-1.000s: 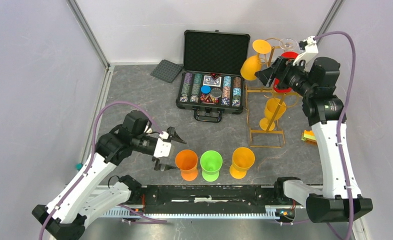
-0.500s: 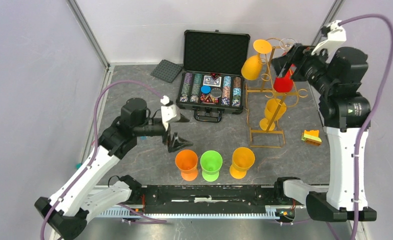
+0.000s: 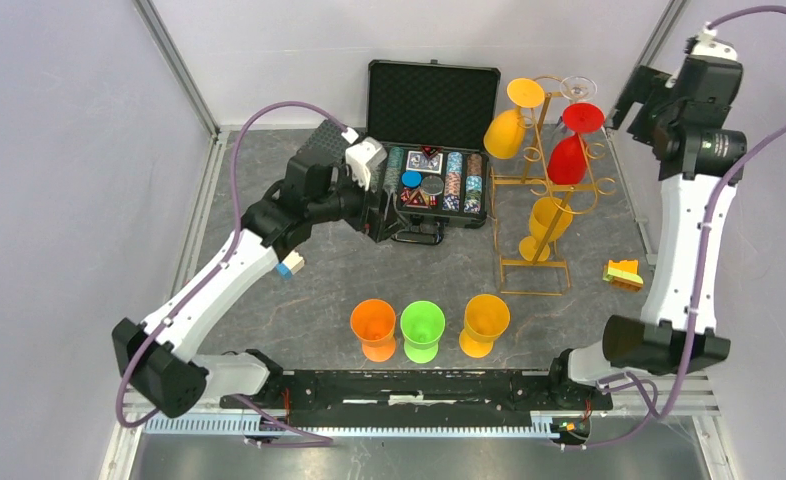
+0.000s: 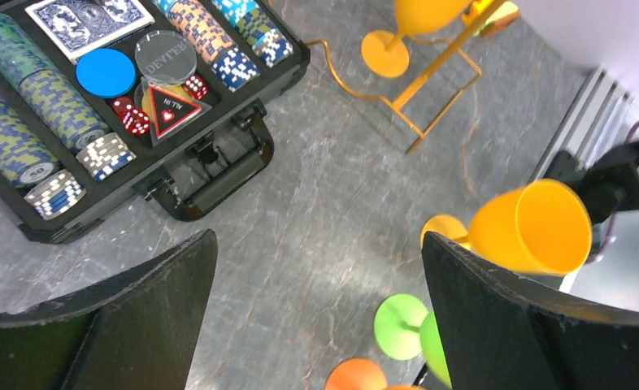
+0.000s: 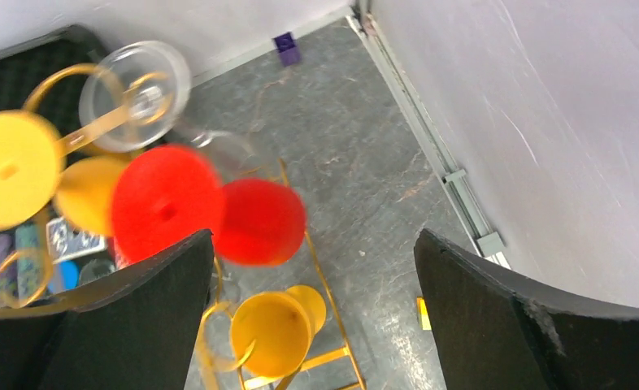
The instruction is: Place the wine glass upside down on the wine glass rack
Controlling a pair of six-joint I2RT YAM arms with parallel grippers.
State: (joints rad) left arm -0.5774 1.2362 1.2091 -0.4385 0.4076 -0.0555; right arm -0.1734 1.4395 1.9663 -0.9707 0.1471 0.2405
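Red plastic wine glass (image 3: pixel 569 158) inverted on gold wire rack (image 3: pixel 534 265); left gripper (image 4: pixel 316 244), right gripper (image 5: pixel 315 244) gaping, empty; sway could unseat foot.

The red wine glass (image 3: pixel 567 160) hangs inverted (foot up) on the gold rack (image 3: pixel 517 181).

Thin gold metal wire wine glass rack (image 3: pixel 514 181) holds a smooth red plastic wine glass (image 3: pixel 569 158).

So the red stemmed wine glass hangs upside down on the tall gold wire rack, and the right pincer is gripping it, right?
Not quite. The red stemmed wine glass does hang upside down on the tall gold wire rack, but the right pincer is open and apart from it, gripping nothing. The top external view shows the gap between them.
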